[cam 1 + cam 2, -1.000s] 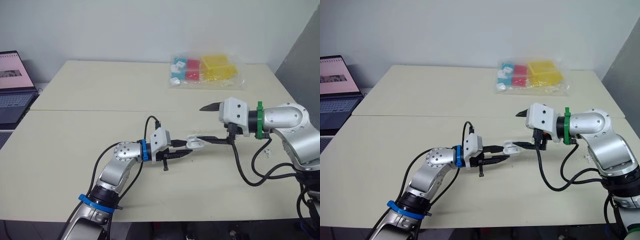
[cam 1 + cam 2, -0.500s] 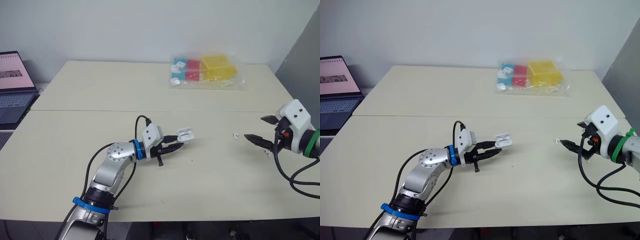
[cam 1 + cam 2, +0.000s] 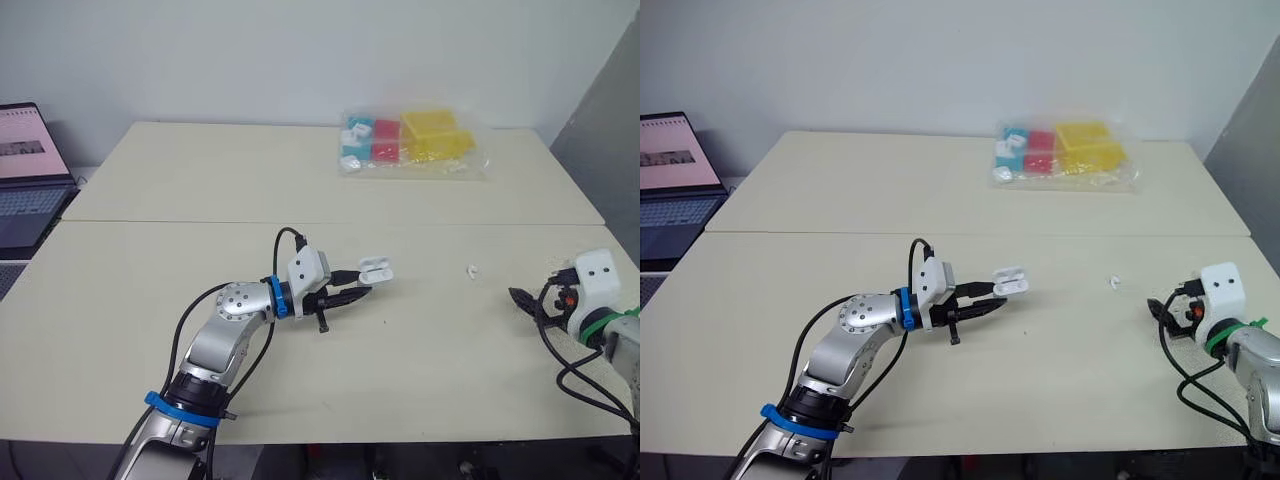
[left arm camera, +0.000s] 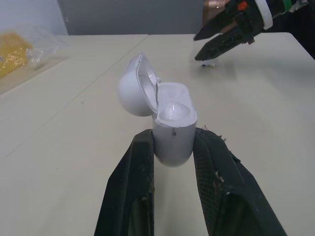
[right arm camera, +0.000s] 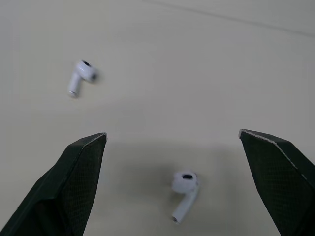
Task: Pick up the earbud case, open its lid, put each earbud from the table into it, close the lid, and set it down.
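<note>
The white earbud case (image 3: pixel 375 270) is lifted a little above the table's middle, its lid hinged open. My left gripper (image 3: pixel 360 287) is shut on the case's lower body (image 4: pixel 172 125), one black finger (image 4: pixel 135 172) on each side. My right gripper (image 3: pixel 520 298) hovers low near the table's right edge, open wide. Two white earbuds lie on the table. One earbud (image 5: pixel 184 195) lies between the right gripper's (image 5: pixel 171 133) spread fingers, the other earbud (image 5: pixel 80 76) beyond them, also seen as a small white speck (image 3: pixel 471 269).
A clear bag of coloured boxes (image 3: pixel 410 142) lies at the back of the table. A laptop (image 3: pixel 25 170) stands off the table's left side. A seam (image 3: pixel 200 222) runs across the table. A grey panel (image 3: pixel 600 110) rises at the right.
My right gripper has pulled away from the case, swung to the table's right edge and dropped low over the earbuds. The left gripper still holds the open case in nearly the same place.
</note>
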Robot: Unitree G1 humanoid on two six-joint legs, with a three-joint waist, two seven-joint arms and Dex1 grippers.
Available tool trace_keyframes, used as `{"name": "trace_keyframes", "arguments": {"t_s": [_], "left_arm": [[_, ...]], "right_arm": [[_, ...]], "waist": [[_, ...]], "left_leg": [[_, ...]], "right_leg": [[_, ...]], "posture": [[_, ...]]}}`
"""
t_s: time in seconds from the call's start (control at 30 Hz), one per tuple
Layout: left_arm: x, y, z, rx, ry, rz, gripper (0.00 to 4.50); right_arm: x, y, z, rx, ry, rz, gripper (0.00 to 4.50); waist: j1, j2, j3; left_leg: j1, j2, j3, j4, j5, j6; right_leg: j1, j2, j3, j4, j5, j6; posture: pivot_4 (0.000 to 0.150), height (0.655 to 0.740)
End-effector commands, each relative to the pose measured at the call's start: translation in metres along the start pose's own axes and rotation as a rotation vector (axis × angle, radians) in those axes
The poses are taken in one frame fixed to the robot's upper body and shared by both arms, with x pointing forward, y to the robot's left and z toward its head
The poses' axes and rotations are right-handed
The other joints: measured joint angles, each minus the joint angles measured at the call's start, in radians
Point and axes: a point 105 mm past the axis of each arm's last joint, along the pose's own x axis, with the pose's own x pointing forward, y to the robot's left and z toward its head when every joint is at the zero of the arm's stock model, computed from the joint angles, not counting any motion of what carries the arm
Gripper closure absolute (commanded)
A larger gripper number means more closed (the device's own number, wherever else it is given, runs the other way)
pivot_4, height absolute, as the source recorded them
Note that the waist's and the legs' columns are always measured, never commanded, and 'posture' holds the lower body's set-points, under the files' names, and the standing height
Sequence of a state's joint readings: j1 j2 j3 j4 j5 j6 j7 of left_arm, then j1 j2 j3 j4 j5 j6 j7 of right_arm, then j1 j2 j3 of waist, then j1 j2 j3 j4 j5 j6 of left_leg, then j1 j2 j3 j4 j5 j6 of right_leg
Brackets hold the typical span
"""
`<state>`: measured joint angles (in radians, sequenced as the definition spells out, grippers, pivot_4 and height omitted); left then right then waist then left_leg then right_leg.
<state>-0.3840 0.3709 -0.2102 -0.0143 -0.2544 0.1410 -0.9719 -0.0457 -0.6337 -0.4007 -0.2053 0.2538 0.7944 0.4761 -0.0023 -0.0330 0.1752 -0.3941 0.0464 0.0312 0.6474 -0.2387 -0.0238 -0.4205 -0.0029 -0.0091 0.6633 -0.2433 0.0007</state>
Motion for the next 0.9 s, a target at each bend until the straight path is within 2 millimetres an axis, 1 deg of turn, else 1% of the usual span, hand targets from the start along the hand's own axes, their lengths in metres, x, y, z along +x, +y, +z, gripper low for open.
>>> {"name": "trace_keyframes", "arguments": {"t_s": [0.03, 0.17, 0.23, 0.37, 0.43, 0.5, 0.53, 0.57, 0.73, 0.8, 0.9], "left_arm": [[0.001, -0.003, 0.012, 0.046, -0.027, -0.011, 3.73], [0.0, -0.004, 0.012, 0.045, -0.025, -0.009, 3.73], [0.0, -0.003, 0.011, 0.045, -0.022, -0.009, 3.73], [0.0, -0.002, 0.011, 0.047, -0.019, -0.008, 3.73], [0.0, -0.001, 0.011, 0.049, -0.021, -0.005, 3.73], [0.0, 0.0, 0.011, 0.05, -0.021, -0.004, 3.73], [0.0, -0.001, 0.011, 0.051, -0.02, -0.006, 3.73], [0.0, -0.001, 0.011, 0.052, -0.02, -0.007, 3.73], [-0.001, 0.0, 0.009, 0.051, -0.014, -0.007, 3.73], [-0.001, 0.0, 0.009, 0.051, -0.01, -0.009, 3.73], [-0.002, 0.0, 0.008, 0.052, -0.006, -0.009, 3.73]], "right_arm": [[-0.002, -0.009, 0.004, 0.009, -0.031, -0.039, 0.0], [0.002, -0.016, -0.007, 0.11, -0.046, -0.065, 0.0], [0.003, -0.015, -0.015, 0.125, -0.016, -0.05, 0.0], [0.003, -0.012, -0.02, 0.184, 0.001, -0.027, 0.0], [0.002, -0.01, -0.023, 0.189, 0.02, -0.019, 0.37], [0.002, -0.008, -0.026, 0.189, 0.032, -0.009, 0.88], [0.002, -0.008, -0.026, 0.187, 0.033, -0.009, 1.31], [0.001, -0.009, -0.027, 0.187, 0.033, -0.009, 1.62], [0.003, -0.011, -0.027, 0.182, 0.03, -0.017, 3.48], [0.002, -0.01, -0.026, 0.176, 0.028, -0.005, 4.08], [0.002, -0.009, -0.026, 0.162, 0.029, 0.009, 4.08]], "waist": [[-0.001, 0.0, 0.0], [-0.001, 0.0, 0.0], [-0.001, 0.0, 0.0], [-0.001, 0.0, 0.0], [-0.001, 0.0, 0.0], [-0.001, 0.0, 0.0], [-0.001, 0.0, 0.0], [-0.001, 0.0, 0.0], [-0.001, 0.0, 0.0], [-0.001, 0.0, 0.0], [-0.001, 0.0, 0.0]], "left_leg": [[0.0, 0.0, 0.0, 0.0, 0.0, 0.0], [0.0, 0.0, 0.0, 0.0, 0.0, 0.0], [0.0, 0.0, 0.0, 0.0, 0.0, 0.0], [0.0, 0.0, 0.0, 0.0, 0.0, 0.0], [0.0, 0.0, 0.0, 0.0, 0.0, 0.0], [0.0, 0.0, 0.0, 0.0, 0.0, 0.0], [0.0, 0.0, 0.0, 0.0, 0.0, 0.0], [0.0, 0.0, 0.0, 0.0, 0.0, 0.0], [0.001, 0.0, 0.0, 0.0, 0.0, 0.0], [0.001, 0.0, 0.0, 0.0, 0.0, 0.0], [0.001, 0.0, 0.0, 0.0, 0.0, 0.0]], "right_leg": [[0.0, 0.0, 0.0, 0.0, 0.0, 0.0], [0.0, 0.0, 0.0, 0.0, 0.0, 0.0], [0.0, 0.0, 0.0, 0.0, 0.0, 0.0], [0.0, 0.0, 0.0, 0.0, 0.0, 0.0], [0.0, 0.0, 0.0, 0.0, 0.0, 0.0], [0.0, 0.0, 0.0, 0.0, 0.0, 0.0], [0.0, 0.0, 0.0, 0.0, 0.0, 0.0], [0.0, 0.0, 0.0, 0.0, 0.0, 0.0], [0.001, 0.0, 0.0, 0.0, 0.0, 0.0], [0.001, 0.0, 0.0, 0.0, 0.0, 0.0], [0.001, 0.0, 0.0, 0.0, 0.0, 0.0]], "posture": [[0.15, 0.74], [0.15, 0.74], [0.15, 0.74], [0.15, 0.74], [0.15, 0.74], [0.15, 0.74], [0.15, 0.74], [0.15, 0.74], [0.15, 0.74], [0.15, 0.74], [0.15, 0.74]]}}
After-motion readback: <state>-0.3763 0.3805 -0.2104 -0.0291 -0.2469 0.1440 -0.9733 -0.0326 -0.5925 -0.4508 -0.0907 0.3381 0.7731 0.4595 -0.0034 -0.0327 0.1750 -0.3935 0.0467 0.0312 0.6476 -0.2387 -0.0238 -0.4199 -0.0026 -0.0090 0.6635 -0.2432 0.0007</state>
